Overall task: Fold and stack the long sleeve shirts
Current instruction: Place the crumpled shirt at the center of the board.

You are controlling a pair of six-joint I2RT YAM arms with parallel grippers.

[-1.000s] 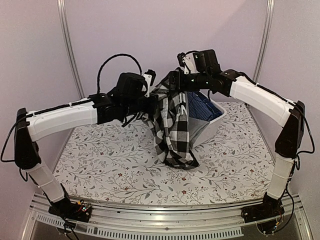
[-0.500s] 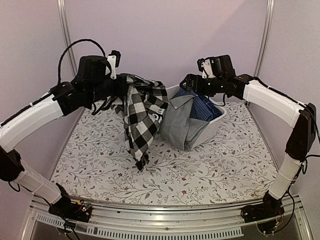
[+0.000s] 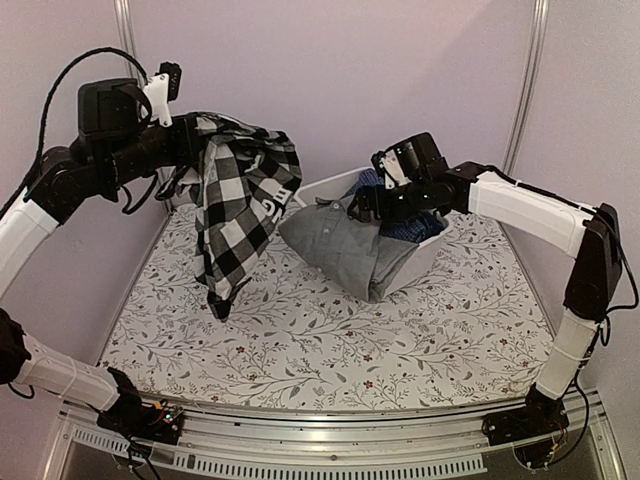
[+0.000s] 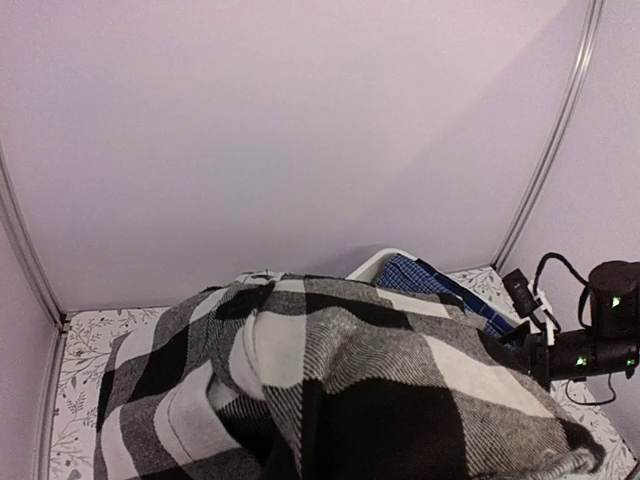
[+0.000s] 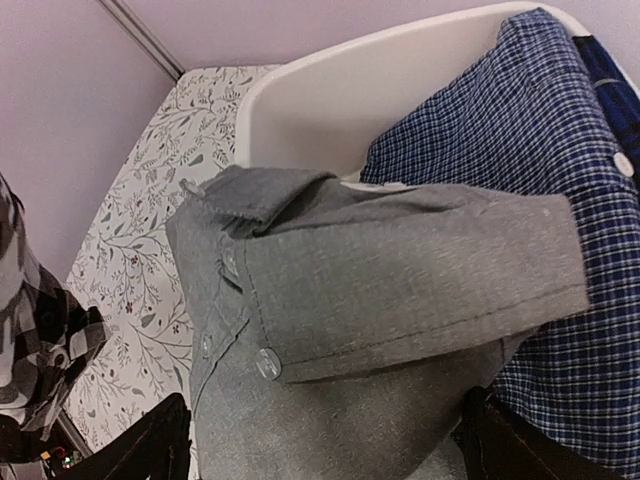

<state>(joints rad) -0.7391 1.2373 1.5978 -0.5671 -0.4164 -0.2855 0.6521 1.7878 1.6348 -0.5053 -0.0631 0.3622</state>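
Note:
My left gripper [image 3: 190,140] is raised high at the far left, shut on the black-and-white check shirt [image 3: 235,215], which hangs in the air above the table. In the left wrist view the check shirt [image 4: 380,390] covers my fingers. My right gripper [image 3: 362,207] is open and empty, just above the grey shirt [image 3: 345,245] that spills over the front of the white bin [image 3: 425,255]. In the right wrist view its fingertips [image 5: 150,445] straddle the grey shirt [image 5: 400,290]. A dark blue patterned shirt [image 5: 560,200] lies in the bin behind it.
The bin's rim [image 5: 330,90] stands at the back right of the floral tablecloth [image 3: 330,340]. Metal frame posts [image 3: 128,60] and lilac walls close in the back and sides. The right arm [image 4: 590,345] shows in the left wrist view.
My left arm has swung up and to the left, carrying the check shirt away from the bin. My right gripper moved down over the grey shirt.

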